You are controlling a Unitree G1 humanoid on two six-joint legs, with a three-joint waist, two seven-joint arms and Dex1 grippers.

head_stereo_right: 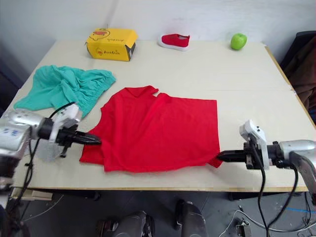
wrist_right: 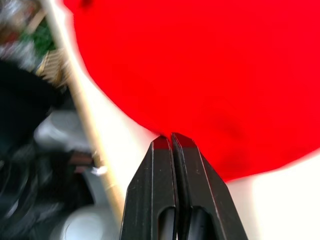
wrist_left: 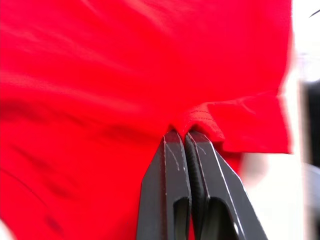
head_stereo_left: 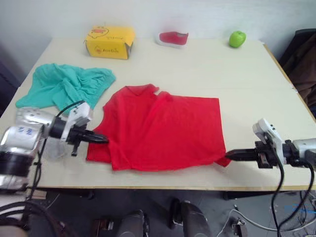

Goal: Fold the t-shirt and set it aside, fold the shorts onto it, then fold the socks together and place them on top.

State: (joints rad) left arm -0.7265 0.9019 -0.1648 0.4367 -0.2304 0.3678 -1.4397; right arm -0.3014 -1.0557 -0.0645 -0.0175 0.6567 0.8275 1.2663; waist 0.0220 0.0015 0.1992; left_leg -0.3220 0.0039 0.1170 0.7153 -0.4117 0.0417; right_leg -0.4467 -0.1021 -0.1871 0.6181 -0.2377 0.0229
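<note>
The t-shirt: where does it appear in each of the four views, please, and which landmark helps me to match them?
Left eye view: the t-shirt lies flat at centre, between the left gripper and the right gripper.
Right eye view: the same place, slightly further left.
Left wrist view: red cloth covers most of the picture; the fingers are shut on a hem.
Right wrist view: the upper part is red cloth; the fingertips pinch its edge.
Shared landmark: the table.

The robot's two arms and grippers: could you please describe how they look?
Both arms are silver-grey metal with white housings near the wrists and black cables looping alongside. The left arm carries a small blue marking. The left gripper and the right gripper each end in two slim, tapering black fingers.
</note>
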